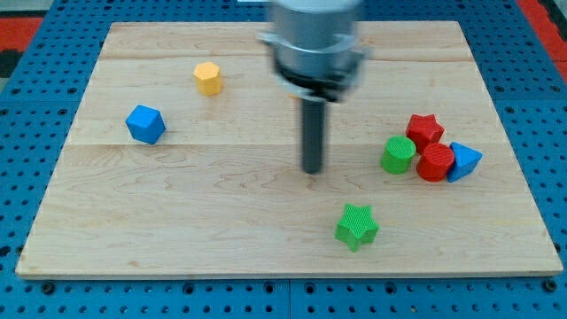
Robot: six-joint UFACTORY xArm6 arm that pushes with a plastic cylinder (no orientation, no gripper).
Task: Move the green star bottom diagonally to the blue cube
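The green star lies on the wooden board near the view's bottom, right of centre. The blue cube sits at the view's left, well apart from the star. My tip stands on the board above and a little left of the green star, with a gap between them, and far to the right of the blue cube.
A yellow hexagonal block sits at the upper left. At the right a cluster holds a green cylinder, a red star, a red cylinder and a blue triangular block. The board's edge runs along the bottom.
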